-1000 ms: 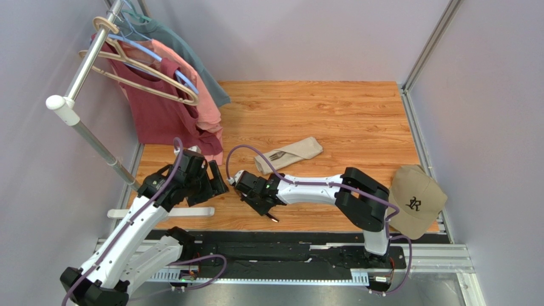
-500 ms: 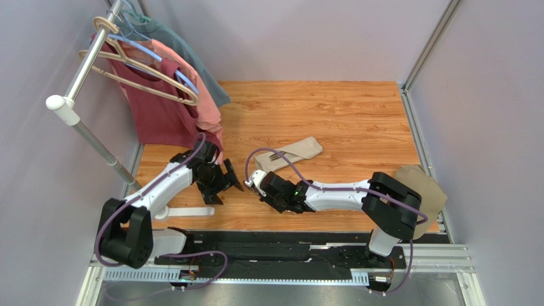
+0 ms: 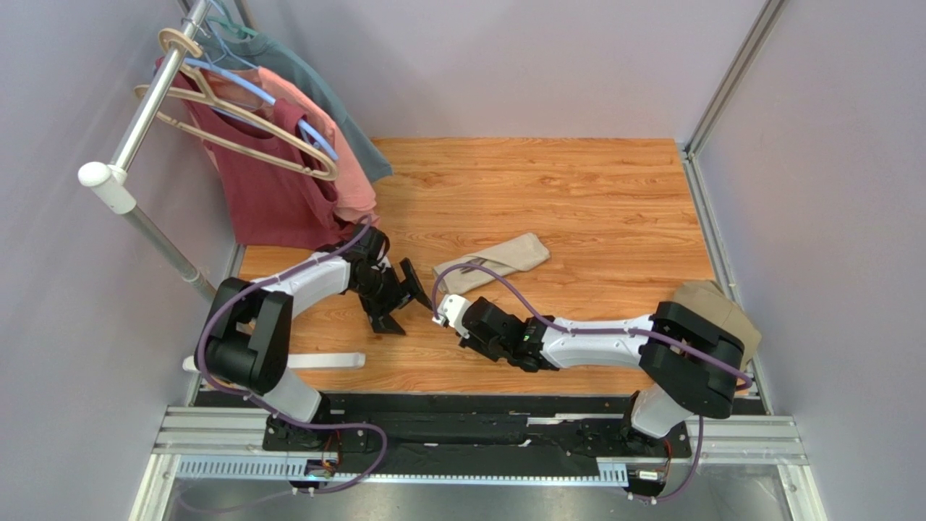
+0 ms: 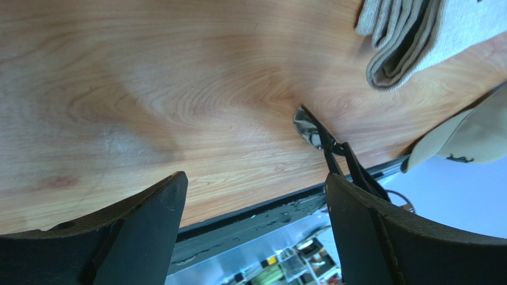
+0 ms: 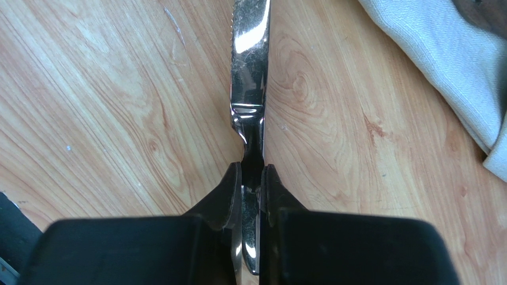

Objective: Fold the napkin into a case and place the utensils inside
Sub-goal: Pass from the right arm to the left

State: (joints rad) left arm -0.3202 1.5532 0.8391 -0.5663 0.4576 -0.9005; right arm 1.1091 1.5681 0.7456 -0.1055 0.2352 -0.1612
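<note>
Robot lab / test cell, not a home. Evidence: 2 white-and-black robot arms [image 3: 310,277] bolted side by side to a black base plate [image 3: 478,434] on slotted alu rails [image 3: 217,467] at the near edge, w/ purple cables [image 3: 598,323] running along them. Work surface = wood-look tabletop [image 3: 565,195], boxed in on 3 sides by plain grey-lilac wall panels [image 3: 522,65] w/ alu posts [image 3: 730,76] at the corners. Household bits sit inside this bare booth: clothes rail [image 3: 152,92] w/ hangers [image 3: 255,125] & shirts [image 3: 272,190] at back L, tan cap [image 3: 712,295] at R edge, folded napkin [image 3: 495,261] mid-table, knife [image 5: 250,89].
</note>
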